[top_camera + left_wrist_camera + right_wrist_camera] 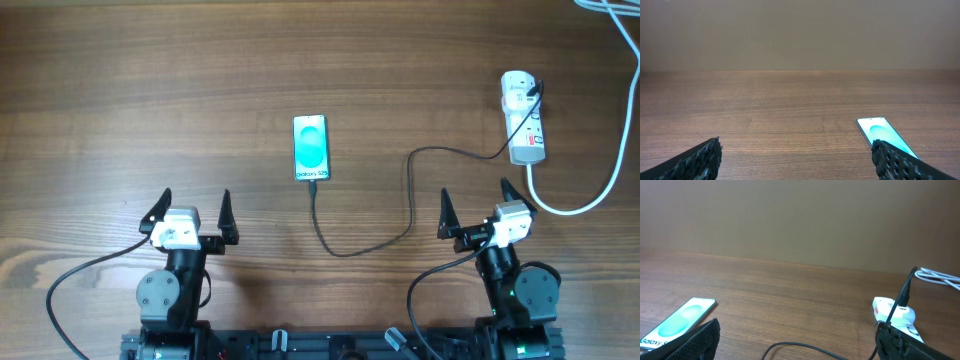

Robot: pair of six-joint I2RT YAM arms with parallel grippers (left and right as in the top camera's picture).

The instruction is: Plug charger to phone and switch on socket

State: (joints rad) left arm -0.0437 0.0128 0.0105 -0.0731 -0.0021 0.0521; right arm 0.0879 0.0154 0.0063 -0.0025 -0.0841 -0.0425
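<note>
Non-task stuff only:
- Wooden table point(150, 100): brown, grain running left-right, fills the whole overhead view. Darker streaks on the far half, lighter bands on the near left.
- White cable point(572, 211): comes in at the far right corner, runs along the right edge, then bends into a loop on the right side of the table. It lies flat on the wood. The right wrist view catches it at far right point(940, 276) as two strands side by side.
- Plain beige wall point(800, 35) behind the table's far edge in both wrist views, no markings.
</note>
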